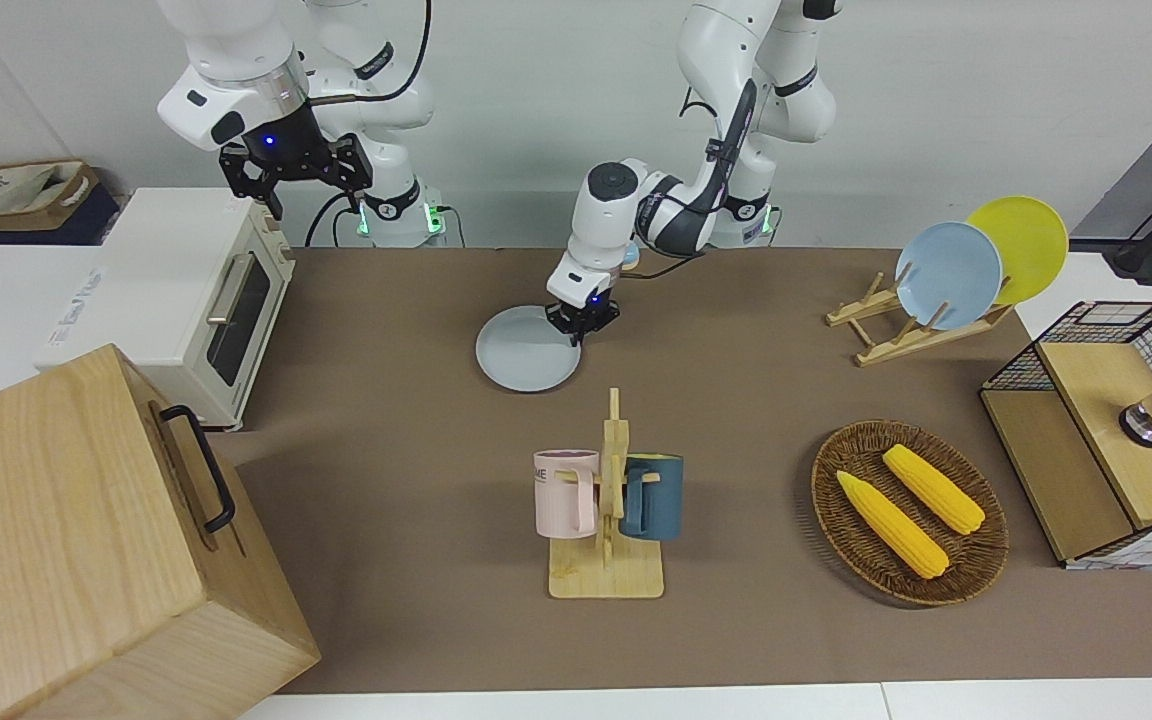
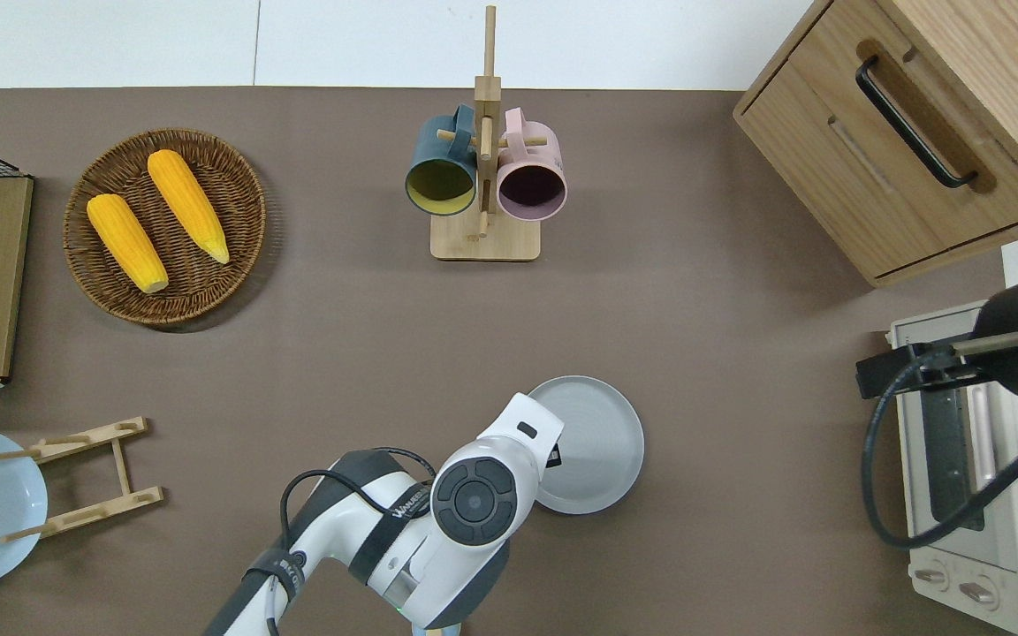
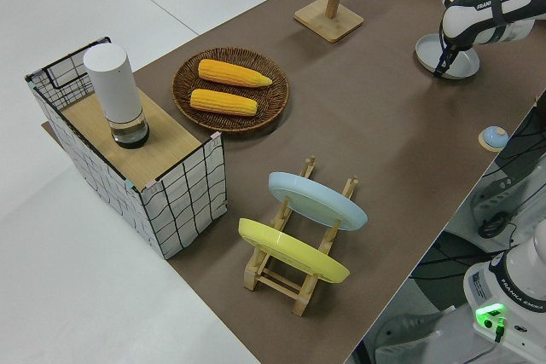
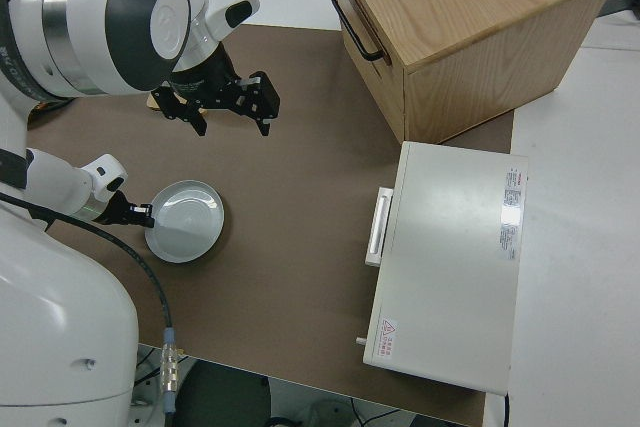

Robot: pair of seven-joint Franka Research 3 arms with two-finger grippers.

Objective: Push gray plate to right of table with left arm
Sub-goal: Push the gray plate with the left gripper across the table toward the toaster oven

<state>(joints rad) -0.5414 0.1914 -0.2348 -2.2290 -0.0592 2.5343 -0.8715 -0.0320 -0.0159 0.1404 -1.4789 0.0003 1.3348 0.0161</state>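
Note:
The gray plate (image 1: 524,364) (image 2: 599,435) lies flat on the brown table (image 1: 416,420), nearer to the robots than the mug rack. It also shows in the left side view (image 3: 461,64) and the right side view (image 4: 188,223). My left gripper (image 1: 578,334) (image 2: 551,458) is low at the plate's rim, on the edge toward the left arm's end of the table, and seems to touch it. It also shows in the right side view (image 4: 138,214). My right gripper (image 1: 298,182) (image 4: 225,115) is open and empty, and that arm is parked.
A wooden rack with a pink and a dark blue mug (image 2: 484,177) stands farther from the robots than the plate. A toaster oven (image 2: 968,468) and a wooden cabinet (image 2: 907,132) fill the right arm's end. A corn basket (image 2: 164,225) and a plate rack (image 1: 946,280) are toward the left arm's end.

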